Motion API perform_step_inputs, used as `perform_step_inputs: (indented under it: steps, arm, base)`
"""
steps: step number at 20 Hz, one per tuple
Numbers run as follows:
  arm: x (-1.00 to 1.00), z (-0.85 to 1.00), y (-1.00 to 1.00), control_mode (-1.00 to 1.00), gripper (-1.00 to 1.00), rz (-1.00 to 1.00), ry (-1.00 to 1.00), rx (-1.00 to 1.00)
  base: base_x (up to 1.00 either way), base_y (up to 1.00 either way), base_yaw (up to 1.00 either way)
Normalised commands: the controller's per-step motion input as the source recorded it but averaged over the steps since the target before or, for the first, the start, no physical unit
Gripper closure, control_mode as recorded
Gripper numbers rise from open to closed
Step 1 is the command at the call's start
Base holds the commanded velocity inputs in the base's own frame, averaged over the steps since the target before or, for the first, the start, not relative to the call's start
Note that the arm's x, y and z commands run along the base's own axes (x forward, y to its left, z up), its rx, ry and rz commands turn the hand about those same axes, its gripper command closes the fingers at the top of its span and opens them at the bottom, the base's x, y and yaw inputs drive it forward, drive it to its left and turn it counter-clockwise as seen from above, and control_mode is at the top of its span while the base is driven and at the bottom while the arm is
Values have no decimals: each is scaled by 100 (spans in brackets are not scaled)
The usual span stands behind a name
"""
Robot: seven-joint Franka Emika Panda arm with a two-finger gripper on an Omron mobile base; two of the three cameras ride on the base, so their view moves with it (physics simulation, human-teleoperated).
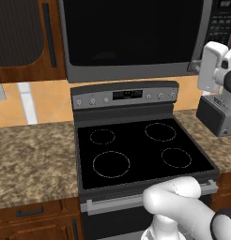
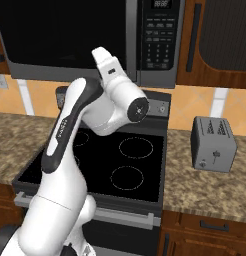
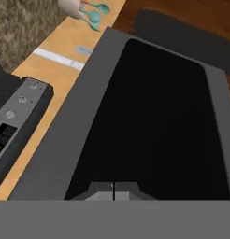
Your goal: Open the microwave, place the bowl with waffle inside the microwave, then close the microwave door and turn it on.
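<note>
Claw shut before microwave door, stove beneath.

The microwave has a matt dark grey casing that looks like brushed metal, and the microwave door carries black glass, smooth and faintly glossy. The stove has a black glassy cooktop, polished enough to shine, under a grey metallic control panel. The counter looks like speckled brown granite, mottled yet flat. The cabinets look like reddish-brown wood with a soft sheen. The toaster looks like dull grey metal. The arm is smooth white plastic, slightly glossy, with dark joints
</note>
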Motion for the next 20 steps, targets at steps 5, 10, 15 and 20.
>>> perform_step_inputs:
  steps: [5, 10, 15, 20]
  arm:
    - [-35, 0, -100, -100, 100, -2, 12, 0]
    - [-14, -5, -82, -100, 100, -5, 0, 0]
    - [25, -22, -8, -100, 100, -13, 0, 0]
    - [40, -15, 0, -100, 100, -22, 2, 0]
  base:
    - [0, 0, 0]
    - [0, 0, 0]
    - [0, 0, 0]
    - [0, 0, 0]
